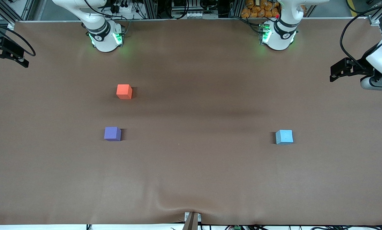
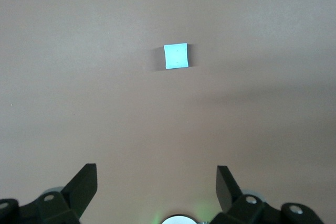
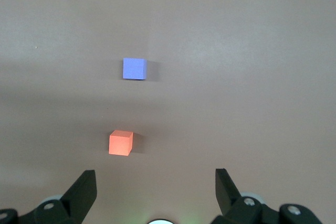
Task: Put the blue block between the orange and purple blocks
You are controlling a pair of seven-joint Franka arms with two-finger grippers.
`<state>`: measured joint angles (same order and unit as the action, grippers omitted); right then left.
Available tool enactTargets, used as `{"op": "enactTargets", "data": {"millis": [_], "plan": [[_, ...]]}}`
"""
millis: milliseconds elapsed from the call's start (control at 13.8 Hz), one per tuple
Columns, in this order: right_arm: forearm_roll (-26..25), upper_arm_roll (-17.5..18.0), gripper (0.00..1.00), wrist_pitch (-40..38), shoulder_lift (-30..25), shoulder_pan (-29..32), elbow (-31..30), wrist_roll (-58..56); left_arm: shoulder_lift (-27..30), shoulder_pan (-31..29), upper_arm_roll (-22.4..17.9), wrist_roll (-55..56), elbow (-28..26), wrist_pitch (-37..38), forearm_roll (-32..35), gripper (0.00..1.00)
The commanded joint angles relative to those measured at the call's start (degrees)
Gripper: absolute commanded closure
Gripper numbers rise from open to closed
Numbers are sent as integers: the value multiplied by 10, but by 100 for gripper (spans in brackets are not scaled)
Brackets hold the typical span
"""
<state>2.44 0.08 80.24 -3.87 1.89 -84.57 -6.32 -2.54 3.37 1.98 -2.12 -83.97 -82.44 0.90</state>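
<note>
**Free room / obstacles: table mostly open**

Only 3 cubes stand on the table. The orange block sits mid-upper frame and the purple block lower, both twd the right arm's end. They are apart, w/ a bare strip of cloth between them and nothing in it. The blue block is alone twd the left arm's end, well apart from the other two, clear on all sides. Centre and lower frame are bare cloth, so the lane from blue to the gap is unobstructed.

Arm bases stand along the top edge. A grey bracket pokes in at the bottom centre frame edge.

Left gripper is high over the table near blue, fingers spread. Right gripper is high near orange and purple, fingers spread.
</note>
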Motion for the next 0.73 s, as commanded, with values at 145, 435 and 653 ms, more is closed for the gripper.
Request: {"op": "enactTargets", "data": {"millis": [145, 435, 653], "plan": [[9, 6, 0, 4, -7, 9, -3, -7, -4, 0, 0, 7, 11, 7, -4, 0], [12, 5, 0, 4, -8, 12, -3, -7, -22, 6, 1, 17, 14, 6, -2, 0], [14, 6, 0, 5, -7, 7, -3, -7, -53, 3, 3, 55, 12, -15, -8, 0]]}}
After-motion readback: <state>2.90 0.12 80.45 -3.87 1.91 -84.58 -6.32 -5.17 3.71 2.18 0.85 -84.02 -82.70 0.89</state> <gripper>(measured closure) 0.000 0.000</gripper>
